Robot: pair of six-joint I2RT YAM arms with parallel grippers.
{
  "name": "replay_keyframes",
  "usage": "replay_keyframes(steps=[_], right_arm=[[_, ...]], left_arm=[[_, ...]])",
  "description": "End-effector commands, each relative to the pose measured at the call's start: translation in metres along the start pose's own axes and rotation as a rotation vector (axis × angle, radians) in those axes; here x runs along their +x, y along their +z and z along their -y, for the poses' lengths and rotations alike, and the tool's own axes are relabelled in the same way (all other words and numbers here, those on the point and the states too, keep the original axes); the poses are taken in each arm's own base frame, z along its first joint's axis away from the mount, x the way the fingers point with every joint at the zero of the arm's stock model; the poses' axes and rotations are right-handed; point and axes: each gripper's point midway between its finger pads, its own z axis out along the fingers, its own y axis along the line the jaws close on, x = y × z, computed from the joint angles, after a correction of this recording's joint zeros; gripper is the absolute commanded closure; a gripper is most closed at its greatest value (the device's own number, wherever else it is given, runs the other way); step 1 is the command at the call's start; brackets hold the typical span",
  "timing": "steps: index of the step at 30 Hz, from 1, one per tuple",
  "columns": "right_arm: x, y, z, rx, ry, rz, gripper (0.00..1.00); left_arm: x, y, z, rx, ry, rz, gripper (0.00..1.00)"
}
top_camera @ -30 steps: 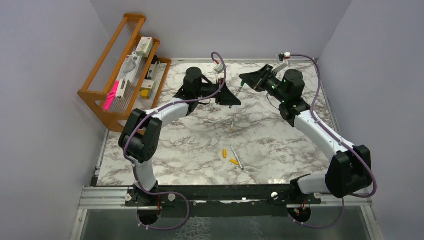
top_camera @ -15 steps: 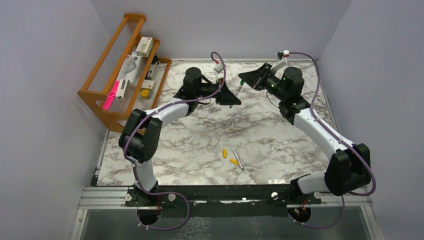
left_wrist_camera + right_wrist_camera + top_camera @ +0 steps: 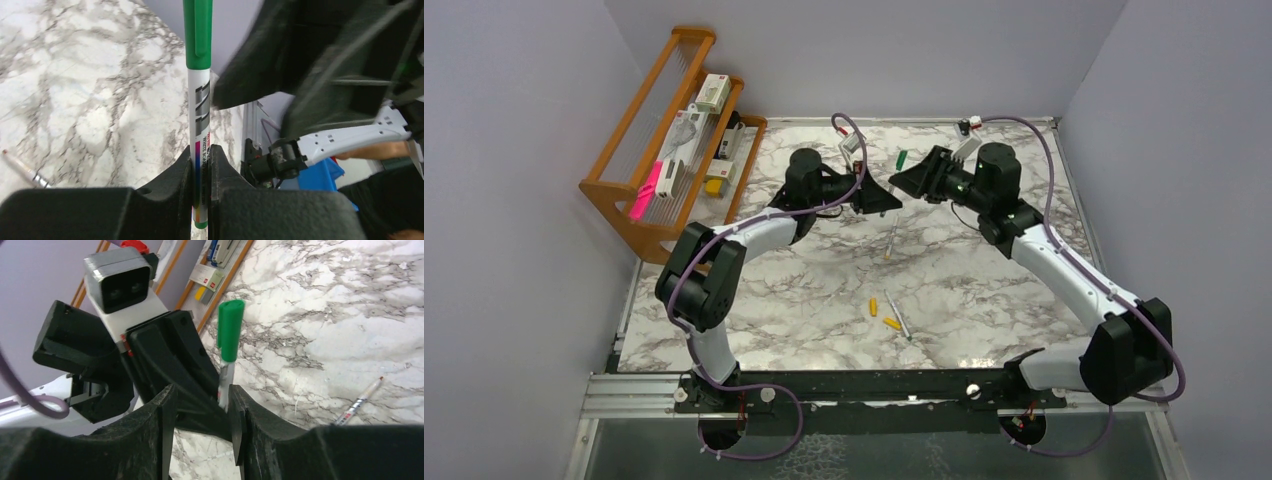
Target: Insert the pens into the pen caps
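My left gripper (image 3: 886,198) is shut on a pale grey pen (image 3: 199,125), held upright at its lower end. The dark green cap (image 3: 198,30) sits on the pen's top end and shows in the top view (image 3: 901,158). My right gripper (image 3: 904,180) faces the left one with its jaws apart. The capped pen (image 3: 224,382) stands between its fingertips, close to the right-hand finger (image 3: 239,415). A second pen (image 3: 891,240) lies on the marble table just below the grippers. A third pen (image 3: 898,316) lies nearer me beside two yellow-orange caps (image 3: 873,306) (image 3: 891,323).
A wooden rack (image 3: 624,200) with boxes and a pink marker (image 3: 645,192) stands at the table's left edge. Purple walls close in the back and sides. The left wrist camera housing (image 3: 117,277) is close in front of my right gripper.
The right gripper has moved left and down, closer to the left gripper. The left gripper has turned the pen more upright, and the green cap now stands out on its top.
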Motion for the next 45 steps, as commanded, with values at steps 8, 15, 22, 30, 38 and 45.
replay_keyframes(steps=[8, 15, 22, 30, 38, 45], right_arm=[[-0.005, -0.045, 0.062, 0.378, -0.044, 0.078, 0.58], [-0.005, -0.031, 0.064, 0.343, -0.068, 0.039, 0.59], [0.008, -0.011, 0.072, 0.315, -0.06, -0.032, 0.59], [0.02, -0.008, 0.081, 0.341, -0.032, -0.082, 0.54], [0.039, -0.013, 0.092, 0.37, 0.002, -0.135, 0.49], [0.089, 0.0, 0.132, 0.483, 0.054, -0.417, 0.41]], left_arm=[[0.02, -0.025, -0.119, -0.514, -0.03, 0.073, 1.0], [0.053, -0.087, -0.199, -1.057, 0.018, -0.09, 1.0], [0.064, -0.101, -0.211, -1.155, -0.036, -0.121, 1.0], [0.085, -0.11, -0.218, -1.233, -0.123, -0.216, 0.94], [0.096, -0.116, -0.215, -1.241, -0.139, -0.264, 0.61], [0.085, -0.116, -0.201, -1.22, -0.119, -0.232, 0.57]])
